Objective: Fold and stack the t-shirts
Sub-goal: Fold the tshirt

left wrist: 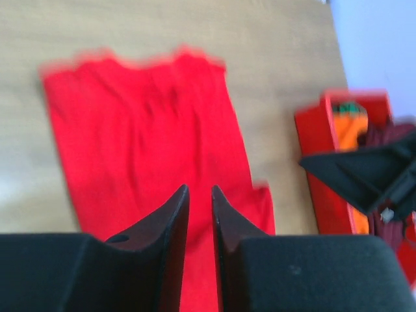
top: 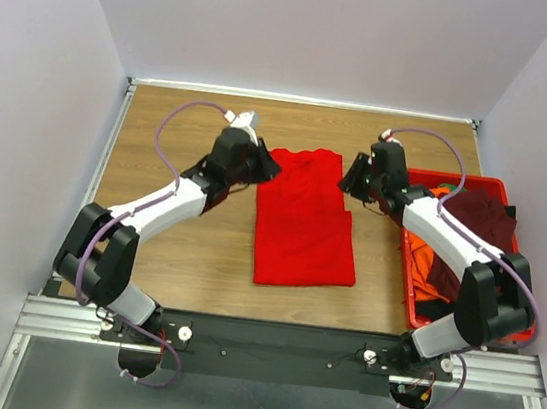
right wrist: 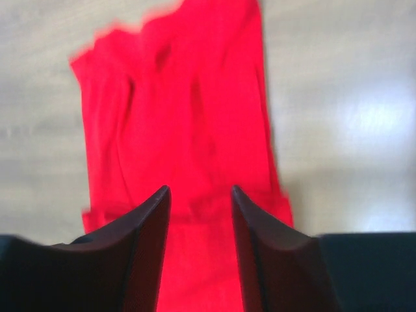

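Observation:
A bright red t-shirt (top: 304,219) lies flat in the middle of the table as a long narrow strip, collar end at the far side. My left gripper (top: 270,169) hovers by its far left corner. In the left wrist view that gripper (left wrist: 199,188) shows a narrow gap with nothing in it, above the red t-shirt (left wrist: 149,130). My right gripper (top: 345,182) hovers by the far right corner. Its jaws (right wrist: 200,188) stand open wider and empty over the red t-shirt (right wrist: 188,117). An orange t-shirt (top: 427,260) and a dark maroon t-shirt (top: 484,217) lie crumpled in the bin.
A rigid red plastic bin (top: 458,178) stands at the table's right side, close behind the right arm; its wall (left wrist: 318,130) also shows in the left wrist view. Bare wood lies left of the shirt and along the far edge. White walls enclose the table.

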You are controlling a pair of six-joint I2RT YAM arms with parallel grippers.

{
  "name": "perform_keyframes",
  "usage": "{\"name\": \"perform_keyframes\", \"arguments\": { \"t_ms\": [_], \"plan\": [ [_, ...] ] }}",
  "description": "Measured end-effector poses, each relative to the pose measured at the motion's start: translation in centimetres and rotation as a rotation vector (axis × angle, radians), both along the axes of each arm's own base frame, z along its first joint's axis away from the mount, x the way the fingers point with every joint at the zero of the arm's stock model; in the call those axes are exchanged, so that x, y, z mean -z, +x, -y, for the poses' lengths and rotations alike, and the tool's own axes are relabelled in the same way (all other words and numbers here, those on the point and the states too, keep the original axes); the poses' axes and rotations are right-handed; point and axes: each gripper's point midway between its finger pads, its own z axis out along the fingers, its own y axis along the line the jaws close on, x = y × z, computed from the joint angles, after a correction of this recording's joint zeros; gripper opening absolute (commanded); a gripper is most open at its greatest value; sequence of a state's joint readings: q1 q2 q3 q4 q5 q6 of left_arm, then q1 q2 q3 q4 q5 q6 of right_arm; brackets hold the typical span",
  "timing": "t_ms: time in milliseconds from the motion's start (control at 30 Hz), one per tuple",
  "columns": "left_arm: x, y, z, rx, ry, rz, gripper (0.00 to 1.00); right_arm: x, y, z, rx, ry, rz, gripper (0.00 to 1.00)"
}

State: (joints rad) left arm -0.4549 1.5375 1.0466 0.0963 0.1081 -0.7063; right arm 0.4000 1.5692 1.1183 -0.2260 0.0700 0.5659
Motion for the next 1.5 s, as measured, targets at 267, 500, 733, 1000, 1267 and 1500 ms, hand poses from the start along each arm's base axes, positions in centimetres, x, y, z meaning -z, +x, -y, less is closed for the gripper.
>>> {"name": "perform_keyframes", "arguments": {
  "t_ms": [267,500,733,1000,1267,1500],
  "plan": [
    [9.4,-9.2,2.5,0.099,0.050,-0.210,0.16,7.4,-7.2,1.0,-0.027,0.005,-0.211,0.35],
    [14.5,-9.4,2.0,0.061,0.097,-0.299,0.15,9.5,-6.9,1.3,-0.002,-0.017,-0.235,0.35],
    [16.0,-7.7,1.3,0.018,0.099,-0.318,0.14,11.7,-5.9,1.5,0.032,-0.046,-0.253,0.35],
    [16.0,-5.7,-0.1,-0.031,0.081,-0.305,0.14,11.7,-5.4,1.2,0.051,-0.013,-0.227,0.38],
    [14.6,-5.1,0.0,0.005,0.104,-0.267,0.32,10.4,-5.5,1.4,0.039,-0.026,-0.214,0.54],
    [5.6,-5.0,-1.2,0.005,0.049,-0.093,0.37,3.4,-6.7,1.9,0.010,0.003,-0.105,0.58]
  ]
}}
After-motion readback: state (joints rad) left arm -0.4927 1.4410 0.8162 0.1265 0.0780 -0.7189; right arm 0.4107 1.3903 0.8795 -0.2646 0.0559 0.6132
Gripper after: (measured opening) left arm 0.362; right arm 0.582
